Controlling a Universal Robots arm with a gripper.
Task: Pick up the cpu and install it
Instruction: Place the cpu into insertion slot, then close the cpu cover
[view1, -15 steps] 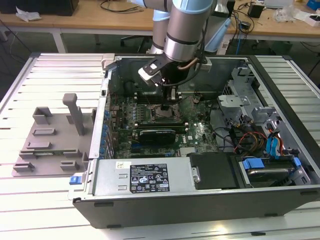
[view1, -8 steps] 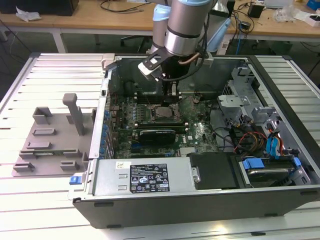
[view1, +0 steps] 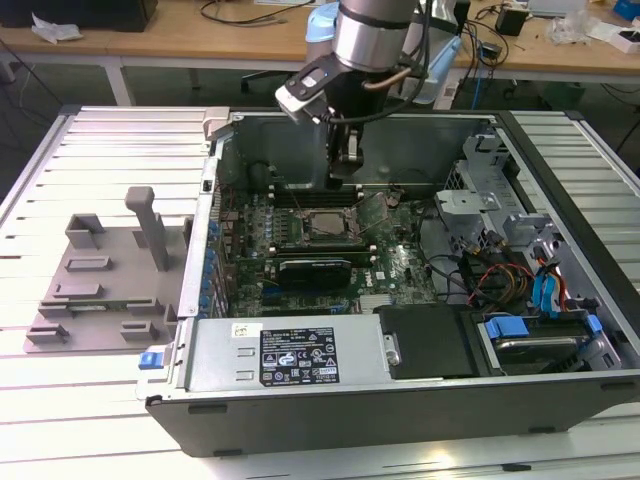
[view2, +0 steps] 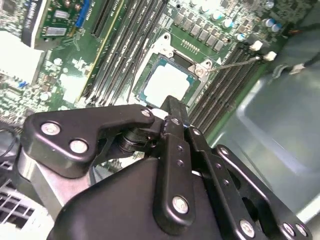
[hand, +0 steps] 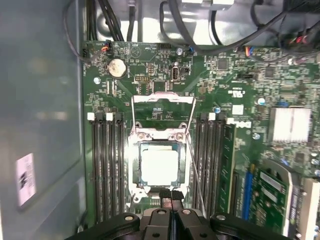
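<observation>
Right up close in the first wrist view is the gripper (hand: 171, 194): black linkage arms, bolted joints, and its 2 fingers (view2: 173, 117) pressed together with nothing between them. The tips sit at the edge of the socket (hand: 134, 170), and from the exterior view the gripper hangs over the motherboard (hand: 225, 80) just behind that socket. Whether the tips touch anything I cannot tell.

And there is the cpu (hand: 159, 167). The silvery square lies flat in the socket, pale top facing up and level with its surround. The hinged metal frame (hand: 163, 95) above the socket stands swung open, so the chip is uncovered. A thin wire lever (view2: 235, 62) runs out beside it.

Long black memory slots (hand: 107, 165) flank the socket on both sides. A round coin battery (hand: 116, 67) sits further along the board, and a finned silver heatsink (hand: 290, 125) is off to one side.

Stepping back to the exterior view, the open computer case (view1: 400, 410) lies on its side on a slatted metal worktop (view1: 60, 400). Along its near wall is the power supply (view1: 290, 355) with a label on it. Red, yellow and black cables (view1: 500, 280) are bundled toward the exterior view's right. On the exterior view's left, well apart from the case, a grey plastic tray (view1: 100, 290) rests on the worktop with 1 tall upright block.
</observation>
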